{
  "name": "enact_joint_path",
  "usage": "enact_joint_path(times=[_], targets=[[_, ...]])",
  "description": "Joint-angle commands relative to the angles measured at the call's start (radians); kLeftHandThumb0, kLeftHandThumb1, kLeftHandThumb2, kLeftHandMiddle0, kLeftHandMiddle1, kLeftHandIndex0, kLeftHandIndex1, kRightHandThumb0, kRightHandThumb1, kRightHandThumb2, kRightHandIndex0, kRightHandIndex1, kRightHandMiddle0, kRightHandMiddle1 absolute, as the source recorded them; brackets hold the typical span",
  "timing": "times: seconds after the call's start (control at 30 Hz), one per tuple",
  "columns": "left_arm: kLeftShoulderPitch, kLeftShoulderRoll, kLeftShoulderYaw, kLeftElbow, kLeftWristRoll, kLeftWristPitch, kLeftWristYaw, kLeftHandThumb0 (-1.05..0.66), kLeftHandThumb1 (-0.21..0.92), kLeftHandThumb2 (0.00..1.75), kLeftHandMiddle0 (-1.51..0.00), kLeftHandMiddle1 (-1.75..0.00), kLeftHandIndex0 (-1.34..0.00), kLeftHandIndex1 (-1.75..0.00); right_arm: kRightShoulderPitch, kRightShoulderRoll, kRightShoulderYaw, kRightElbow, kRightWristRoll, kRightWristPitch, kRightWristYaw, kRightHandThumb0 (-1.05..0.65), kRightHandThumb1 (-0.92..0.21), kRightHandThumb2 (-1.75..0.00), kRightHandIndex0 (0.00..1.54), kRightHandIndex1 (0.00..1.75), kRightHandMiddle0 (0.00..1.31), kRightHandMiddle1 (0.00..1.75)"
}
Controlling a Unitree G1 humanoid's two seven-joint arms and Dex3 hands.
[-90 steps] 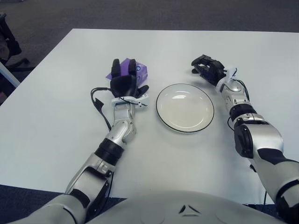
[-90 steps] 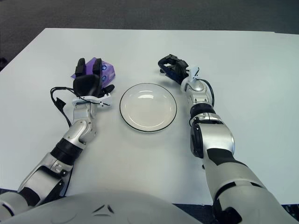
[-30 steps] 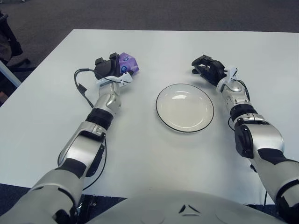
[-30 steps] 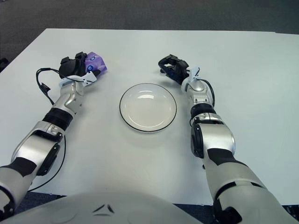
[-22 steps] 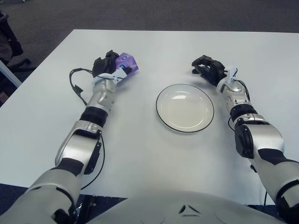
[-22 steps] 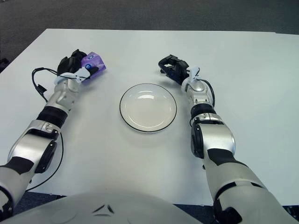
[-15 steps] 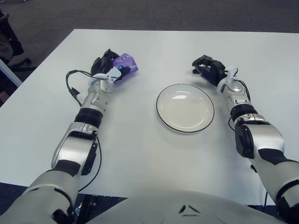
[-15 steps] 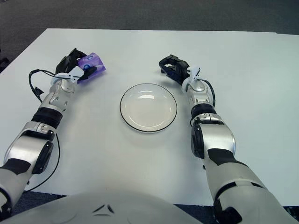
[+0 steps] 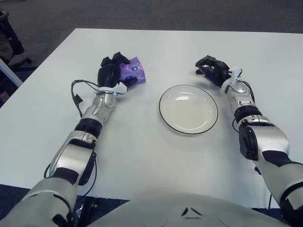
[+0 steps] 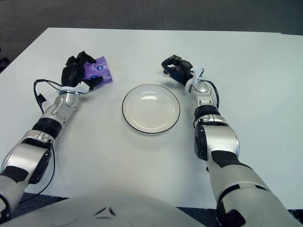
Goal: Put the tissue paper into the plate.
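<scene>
Left eye view, left robot hand (image 9: 112,75) gripping purple tissue pack (image 9: 132,73)

No text, brand, number or sign can be read anywhere. The purple tissue packet (image 9: 133,73) under the left hand (image 9: 111,74) carries a small pale printed mark on its top face, but it is too small to make out as letters. The white plate (image 9: 188,109) with its dark rim is unmarked, and the white table (image 9: 156,161) bears no lettering either.
</scene>
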Motion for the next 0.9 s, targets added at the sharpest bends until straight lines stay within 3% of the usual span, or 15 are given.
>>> enact_joint_path(times=[0.0,0.23,0.5,0.67,0.87], targets=[[0.005,0.027,-0.023,-0.08,0.035,-0.063,0.01,0.21,0.39,1.12,-0.84,-1.75,-0.64,-1.75,0.046,-0.001,0.006,0.03,-0.009,0.04,-0.001,-0.01,-0.92,-0.23,0.59,1.34,0.38,1.36],[-0.042,0.06,-0.059,-0.091,0.138,-0.198,0.127,0.2,0.4,1.12,-0.82,-1.75,-0.64,-1.75,0.043,-0.002,0.003,0.031,-0.006,0.043,-0.003,-0.01,-0.92,-0.23,0.59,1.34,0.38,1.37],[-0.061,0.036,-0.076,-0.206,0.211,-0.263,0.196,0.21,0.41,1.09,-0.81,-1.75,-0.63,-1.75,0.043,-0.005,-0.002,0.031,-0.004,0.048,-0.01,-0.01,-0.92,-0.23,0.59,1.34,0.38,1.37],[-0.073,0.022,-0.09,-0.253,0.257,-0.281,0.238,0.21,0.43,1.05,-0.81,-1.75,-0.63,-1.75,0.047,-0.01,-0.006,0.032,-0.003,0.048,-0.012,-0.01,-0.92,-0.23,0.59,1.34,0.38,1.37],[-0.065,-0.007,-0.103,-0.359,0.305,-0.227,0.21,0.19,0.48,0.97,-0.82,-1.75,-0.63,-1.75,0.056,-0.016,-0.011,0.029,-0.002,0.044,-0.02,-0.01,-0.92,-0.23,0.59,1.35,0.38,1.36]])
